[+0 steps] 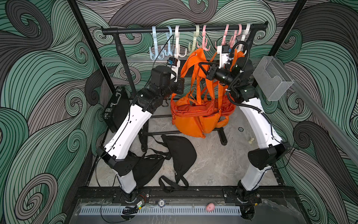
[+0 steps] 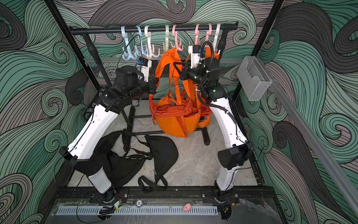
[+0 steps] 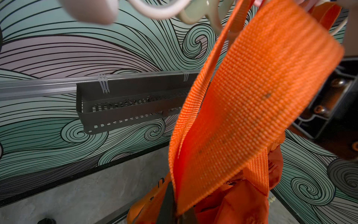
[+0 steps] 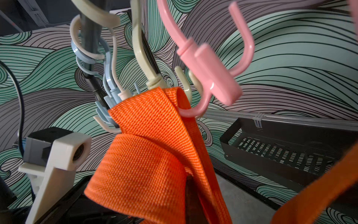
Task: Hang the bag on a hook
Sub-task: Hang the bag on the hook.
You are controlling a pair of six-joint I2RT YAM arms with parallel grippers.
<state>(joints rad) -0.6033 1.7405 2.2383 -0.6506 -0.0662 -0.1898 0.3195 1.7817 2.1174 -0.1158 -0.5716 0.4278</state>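
Both grippers were pinched shut on the orange strap (image 4: 147,139): the left gripper (image 3: 177,211) on one run of webbing, the right gripper (image 4: 190,194) just under the folded top. The bag (image 1: 193,118) hung between the arms, below the rail (image 1: 135,30).

To do this well, keep the loop taut and open between the two grips, carry it over a prong of the pink hook (image 4: 213,77), then lower it into the bend before letting go. Whether a prong had already caught it couldn't be told.

The pouch lay long-axis level, roughly along the rail, with the strap running upward.
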